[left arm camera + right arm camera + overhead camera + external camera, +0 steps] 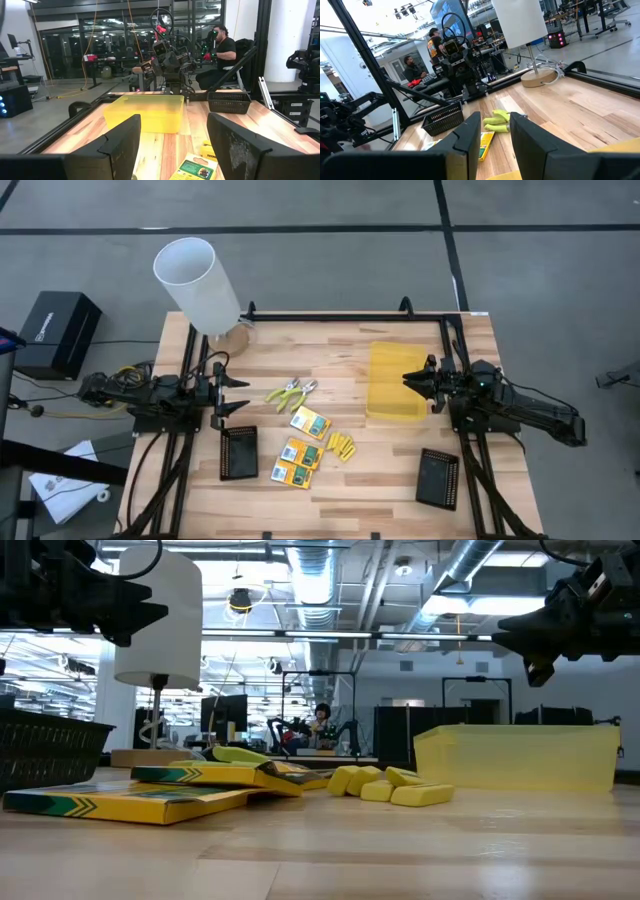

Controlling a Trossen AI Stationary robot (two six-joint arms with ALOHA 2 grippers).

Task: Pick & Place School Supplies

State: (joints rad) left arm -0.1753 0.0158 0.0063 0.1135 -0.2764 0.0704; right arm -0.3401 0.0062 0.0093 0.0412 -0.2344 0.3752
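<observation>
Three flat yellow-and-green boxes point(310, 422) point(300, 453) point(290, 474) lie mid-table, with several short yellow sticks point(340, 445) to their right. The pliers with yellow-green handles point(290, 392) lie flat just beyond them. My left gripper point(243, 395) hangs open and raised at the table's left side, pointing level toward the supplies point(172, 125). My right gripper point(410, 380) hangs raised over the right part of the translucent yellow tray point(390, 380). Its fingers point(495, 122) are a narrow gap apart with nothing between them. Both grippers are high above the tabletop in the low view point(140, 615) point(520, 640).
One black mesh tray point(238, 452) sits near the left front and another point(437, 477) near the right front. A white-shaded lamp point(200, 285) stands on a wooden base at the far left corner. A black frame runs along the table's edges. People sit in the room beyond.
</observation>
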